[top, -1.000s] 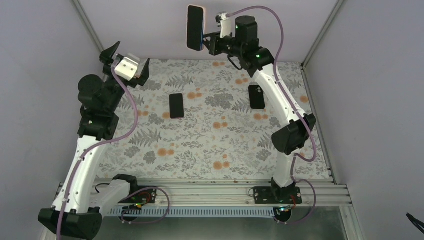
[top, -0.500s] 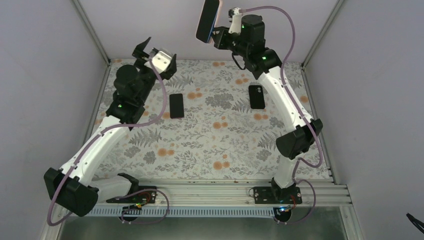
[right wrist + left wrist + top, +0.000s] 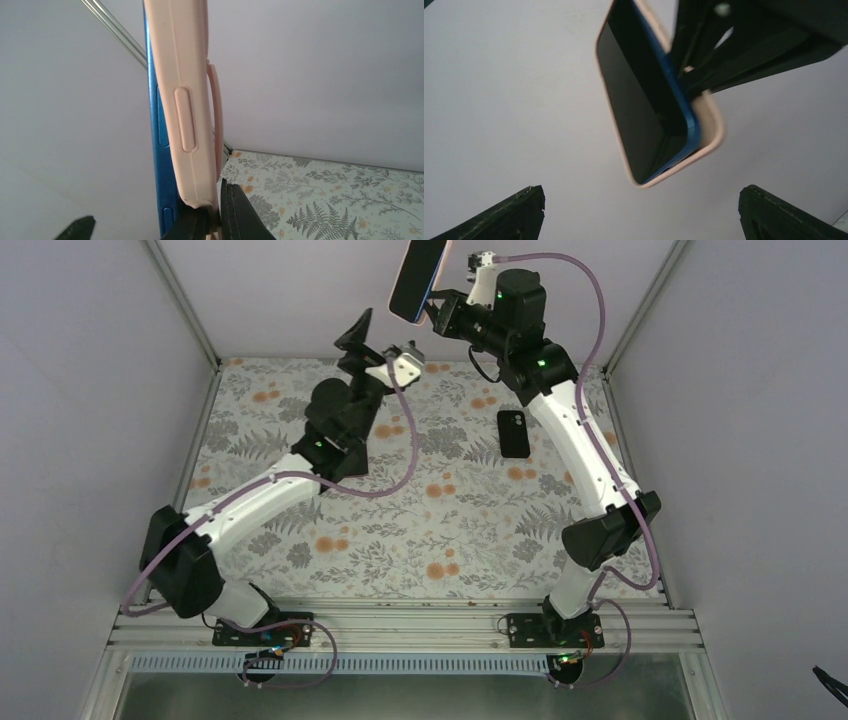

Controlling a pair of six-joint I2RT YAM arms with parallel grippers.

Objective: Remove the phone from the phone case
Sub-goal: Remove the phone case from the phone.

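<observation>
- Our right jaws are pinched shut on the pink side edge of the phone case [image 3: 182,75], so the front is free.
- The phone [image 3: 639,100] sits in the case, up in the air, with its screen turned away from those jaws.
- Its long side runs straight up from them, and its near short end points at our left jaws.
- Our left jaws are wide open below it, not touching, ready to pull, we think.

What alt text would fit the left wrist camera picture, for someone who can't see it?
A dark-screened blue phone in a peach case hangs tilted against a pale wall, gripped from the upper right by the right hand's black fingers. The left hand's two fingertips sit wide apart in the bottom corners, clear of the phone.
</observation>
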